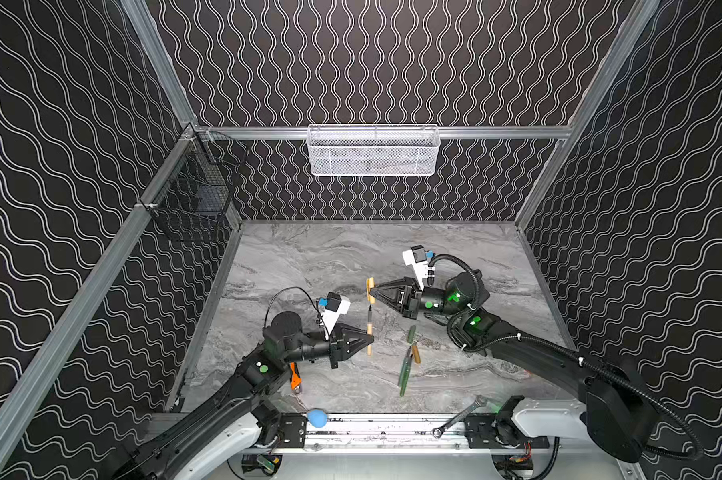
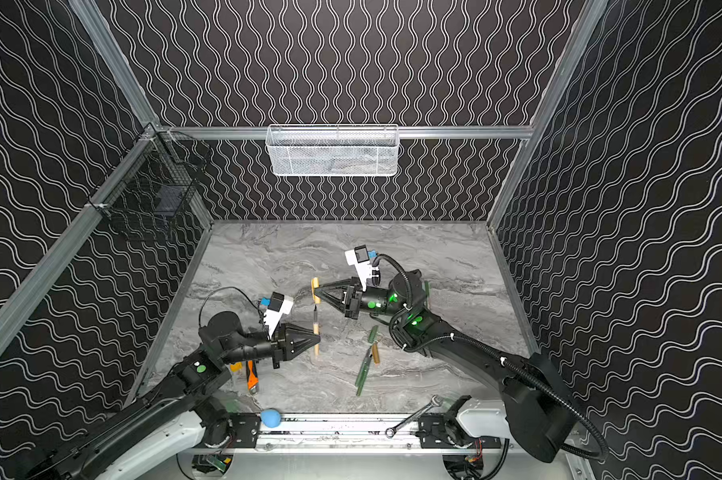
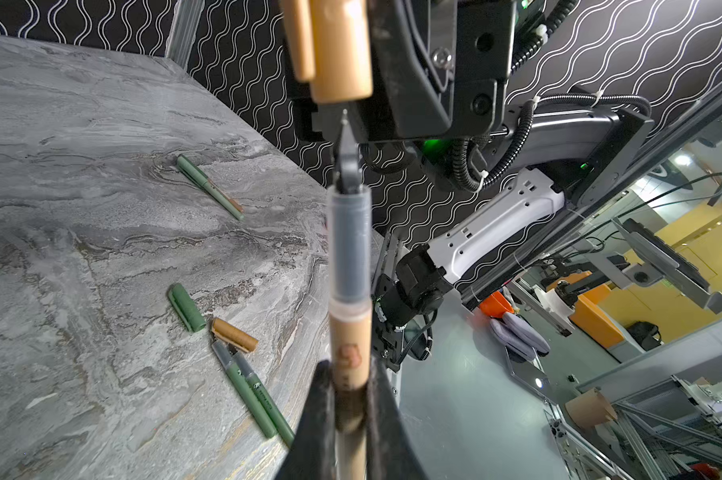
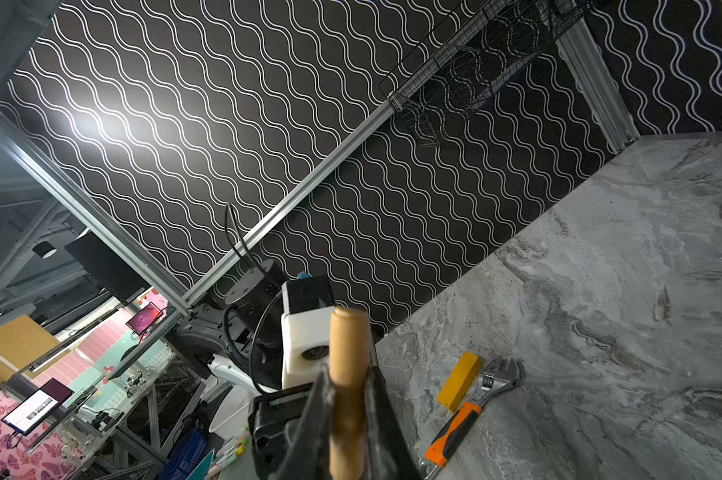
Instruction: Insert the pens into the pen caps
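The tan pen (image 3: 349, 332) is clamped in the left end effector (image 1: 370, 341), its dark tip just short of the tan cap (image 3: 340, 54) pinched by the right end effector (image 1: 372, 291). Both arms stretch inward with wrists level, the end effectors facing each other. On the desk (image 1: 309, 257), right of the left end effector, lie two green pens (image 1: 404, 376), one green cap (image 1: 411, 333) and one loose tan cap (image 1: 416, 355). A third green pen (image 3: 209, 191) lies beyond.

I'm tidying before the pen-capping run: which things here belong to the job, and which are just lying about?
Job: tan pen in left gripper; held cap in right gripper; green pens, green cap, loose tan cap.
Lying about: wrench, orange tool, blue ball, yellow block, white basket, black basket.
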